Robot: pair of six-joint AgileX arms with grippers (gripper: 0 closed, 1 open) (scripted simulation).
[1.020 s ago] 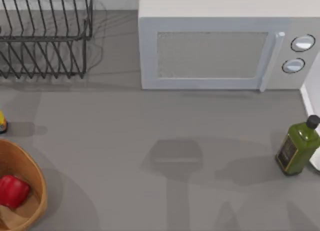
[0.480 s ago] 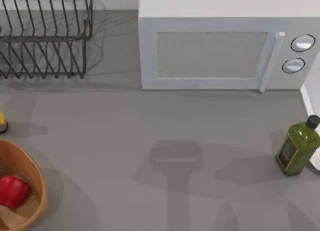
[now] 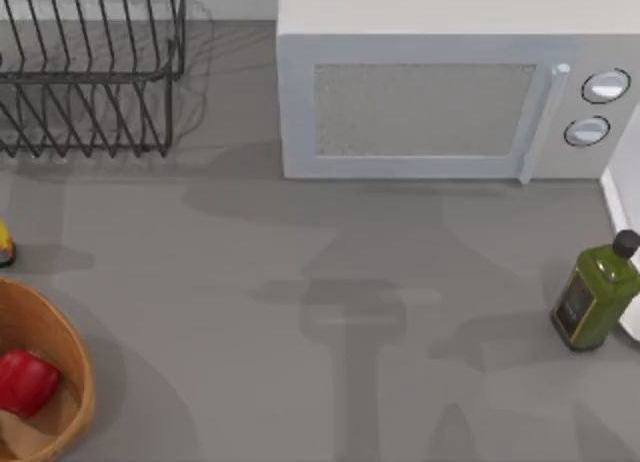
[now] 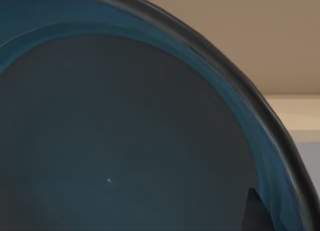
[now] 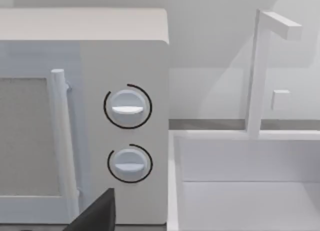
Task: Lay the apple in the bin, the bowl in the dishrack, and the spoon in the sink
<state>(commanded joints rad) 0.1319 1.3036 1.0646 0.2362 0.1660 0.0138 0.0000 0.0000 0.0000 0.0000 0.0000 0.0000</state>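
The top view shows the grey counter (image 3: 300,282) with a white microwave (image 3: 450,92) standing at its back, the largest thing on it; arm-shaped shadows lie across the bare surface in front of its door. The black wire dishrack (image 3: 90,72) stands at the back left corner, beside the microwave and apart from it. At the front left edge sits the tan bin (image 3: 70,382), partly cut off, with the red apple (image 3: 25,382) lying inside it. A green bottle (image 3: 597,292) with a dark cap stands upright at the right edge, in front of the microwave's two dials, and a small yellow thing (image 3: 4,244) peeks in at the left edge above the bin. In the right wrist view the white sink (image 5: 250,191) with its faucet (image 5: 260,71) lies just beside the microwave. In the left wrist view the teal-blue bowl (image 4: 125,141) sits very close to the camera. Whether either arm's jaws are wide or closed cannot be told.
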